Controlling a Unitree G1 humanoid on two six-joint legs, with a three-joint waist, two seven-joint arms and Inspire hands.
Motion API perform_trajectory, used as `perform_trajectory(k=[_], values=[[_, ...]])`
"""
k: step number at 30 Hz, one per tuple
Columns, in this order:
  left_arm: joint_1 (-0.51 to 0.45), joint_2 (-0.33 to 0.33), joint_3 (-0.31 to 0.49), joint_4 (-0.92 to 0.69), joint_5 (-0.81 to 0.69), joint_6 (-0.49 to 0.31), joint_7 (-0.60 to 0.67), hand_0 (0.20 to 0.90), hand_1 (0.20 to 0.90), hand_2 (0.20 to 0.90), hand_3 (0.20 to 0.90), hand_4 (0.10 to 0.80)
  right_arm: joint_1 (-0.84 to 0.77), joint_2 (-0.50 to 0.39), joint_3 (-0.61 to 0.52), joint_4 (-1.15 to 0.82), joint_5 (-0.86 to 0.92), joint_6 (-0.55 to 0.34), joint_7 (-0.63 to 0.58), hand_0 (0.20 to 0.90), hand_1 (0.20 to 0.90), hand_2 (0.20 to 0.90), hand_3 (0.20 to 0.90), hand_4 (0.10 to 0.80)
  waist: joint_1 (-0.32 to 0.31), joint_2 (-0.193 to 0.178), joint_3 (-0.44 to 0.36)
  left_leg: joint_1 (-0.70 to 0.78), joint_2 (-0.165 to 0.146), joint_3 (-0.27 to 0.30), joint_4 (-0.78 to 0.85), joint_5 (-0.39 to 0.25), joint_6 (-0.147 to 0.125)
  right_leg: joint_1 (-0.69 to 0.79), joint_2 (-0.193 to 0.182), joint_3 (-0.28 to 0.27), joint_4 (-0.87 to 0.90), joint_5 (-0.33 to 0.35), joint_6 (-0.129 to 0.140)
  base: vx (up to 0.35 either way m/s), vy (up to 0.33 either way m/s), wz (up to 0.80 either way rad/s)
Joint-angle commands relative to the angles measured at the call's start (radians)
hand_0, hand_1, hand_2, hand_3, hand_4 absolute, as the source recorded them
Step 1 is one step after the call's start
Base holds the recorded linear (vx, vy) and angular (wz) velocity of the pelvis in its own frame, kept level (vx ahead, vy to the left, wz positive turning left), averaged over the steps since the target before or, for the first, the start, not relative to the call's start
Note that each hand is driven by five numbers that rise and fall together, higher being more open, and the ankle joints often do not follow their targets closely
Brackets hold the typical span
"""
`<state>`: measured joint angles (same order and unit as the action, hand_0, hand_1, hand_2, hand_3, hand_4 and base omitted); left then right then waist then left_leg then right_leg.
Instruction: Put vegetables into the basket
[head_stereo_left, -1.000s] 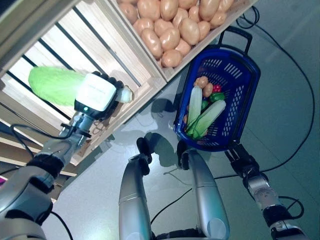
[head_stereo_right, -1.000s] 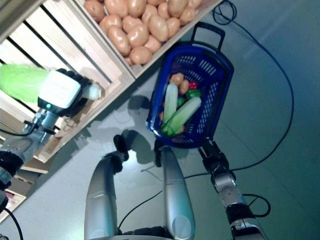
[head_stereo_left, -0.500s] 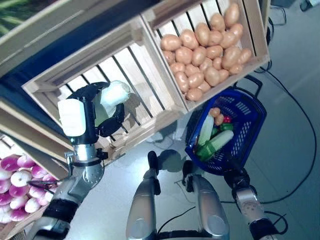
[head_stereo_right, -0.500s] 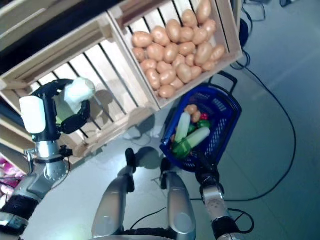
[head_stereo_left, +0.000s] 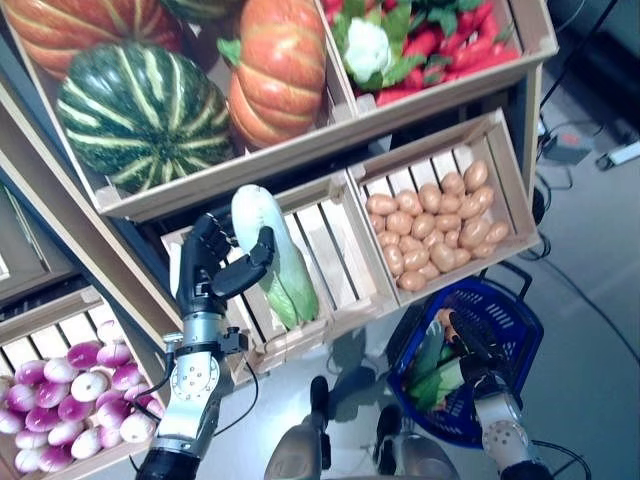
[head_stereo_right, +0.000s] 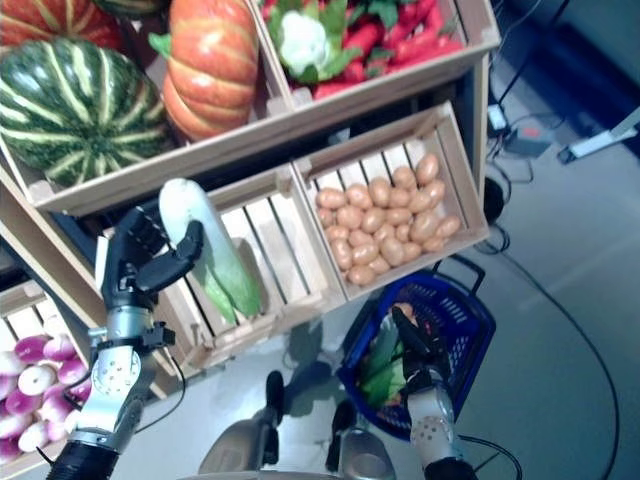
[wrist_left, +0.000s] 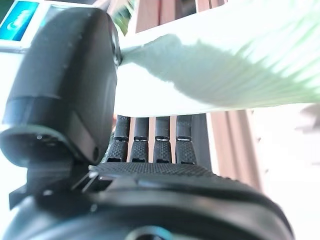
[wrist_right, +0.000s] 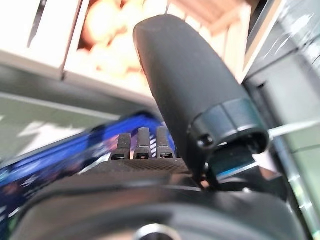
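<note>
Wooden crates (head_stereo_left: 330, 250) stand behind. Left hand (head_stereo_left: 215, 265) is curled round the cabbage (head_stereo_left: 270, 255), which looks light, leafy, easily bruised; the firm white base seems safest. Right hand (head_stereo_left: 480, 350) is open over the basket (head_stereo_left: 520, 330).

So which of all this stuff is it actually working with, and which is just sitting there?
In use: the cabbage held in the left hand; the blue basket under the right hand.

Just there: potatoes, pumpkins, purple turnips, red peppers, wooden crates.
</note>
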<state>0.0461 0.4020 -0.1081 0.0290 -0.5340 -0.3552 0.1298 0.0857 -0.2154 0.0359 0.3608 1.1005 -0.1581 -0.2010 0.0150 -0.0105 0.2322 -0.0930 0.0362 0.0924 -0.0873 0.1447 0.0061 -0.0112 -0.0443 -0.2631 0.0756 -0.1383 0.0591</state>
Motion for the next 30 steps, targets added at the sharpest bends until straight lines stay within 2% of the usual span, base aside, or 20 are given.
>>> perform_trajectory(k=[1,3,4,8,15,18,21,30], values=[[-0.029,0.000,0.031,-0.108,-0.064,-0.060,-0.105,0.300,0.300,0.300,0.300,0.400,0.032,-0.021,-0.030,-0.118,-0.071,-0.081,0.155,0.900,0.900,0.900,0.900,0.800,-0.016,-0.017,-0.093,0.048,-0.019,0.029,0.031,-0.126,-0.027,-0.005,-0.033,0.004,-0.100,0.160,0.019,0.068,0.040,0.01],[-0.030,0.001,0.024,-0.110,-0.074,-0.048,-0.115,0.300,0.300,0.300,0.300,0.400,0.036,-0.022,-0.028,-0.153,-0.084,-0.094,0.185,0.900,0.900,0.900,0.900,0.800,-0.021,-0.017,-0.102,0.064,-0.017,0.037,0.023,-0.128,-0.025,0.006,-0.032,0.006,-0.106,0.161,0.020,0.046,0.030,-0.05],[-0.033,0.001,0.014,-0.113,-0.114,-0.016,-0.160,0.300,0.300,0.300,0.300,0.400,0.040,-0.024,-0.024,-0.195,-0.102,-0.105,0.226,0.900,0.900,0.900,0.900,0.800,-0.027,-0.018,-0.112,0.075,-0.018,0.041,0.022,-0.132,-0.022,0.013,-0.030,0.014,-0.110,0.162,0.021,0.031,0.030,-0.11],[-0.044,0.005,-0.010,-0.129,-0.123,0.071,-0.202,0.300,0.300,0.300,0.300,0.400,0.039,-0.056,0.000,-0.282,-0.190,-0.069,0.352,0.900,0.900,0.900,0.900,0.800,-0.035,-0.017,-0.129,0.102,-0.019,0.049,0.011,-0.140,-0.019,0.030,-0.030,0.023,-0.122,0.165,0.027,0.008,0.033,-0.09],[-0.070,0.045,-0.059,-0.129,-0.126,0.159,-0.283,0.300,0.300,0.300,0.300,0.400,-0.017,-0.201,0.056,-0.442,-0.174,0.020,0.559,0.900,0.900,0.900,0.900,0.800,-0.035,-0.023,-0.144,0.131,-0.019,0.058,0.010,-0.156,-0.014,0.048,-0.031,0.036,-0.128,0.163,0.037,-0.016,0.014,-0.06],[-0.087,0.056,-0.087,-0.120,-0.129,0.168,-0.290,0.300,0.300,0.300,0.300,0.400,-0.051,-0.231,0.081,-0.456,-0.168,0.053,0.574,0.900,0.900,0.900,0.900,0.800,-0.031,-0.025,-0.147,0.141,-0.019,0.057,0.006,-0.159,-0.015,0.056,-0.031,0.039,-0.137,0.166,0.040,-0.002,0.013,-0.06],[-0.108,0.063,-0.126,-0.122,-0.149,0.179,-0.292,0.300,0.300,0.300,0.300,0.400,-0.092,-0.258,0.134,-0.476,-0.193,0.123,0.589,0.900,0.900,0.900,0.900,0.800,-0.025,-0.027,-0.156,0.147,-0.018,0.055,0.003,-0.160,-0.016,0.063,-0.033,0.043,-0.143,0.169,0.045,0.000,0.000,0.00],[-0.135,0.080,-0.195,-0.147,-0.207,0.121,-0.303,0.300,0.300,0.300,0.300,0.400,-0.161,-0.318,0.268,-0.482,-0.199,0.276,0.670,0.900,0.900,0.900,0.900,0.800,-0.006,-0.037,-0.178,0.161,-0.018,0.043,0.000,-0.165,-0.017,0.080,-0.035,0.039,-0.157,0.170,0.047,0.000,0.000,0.00]])
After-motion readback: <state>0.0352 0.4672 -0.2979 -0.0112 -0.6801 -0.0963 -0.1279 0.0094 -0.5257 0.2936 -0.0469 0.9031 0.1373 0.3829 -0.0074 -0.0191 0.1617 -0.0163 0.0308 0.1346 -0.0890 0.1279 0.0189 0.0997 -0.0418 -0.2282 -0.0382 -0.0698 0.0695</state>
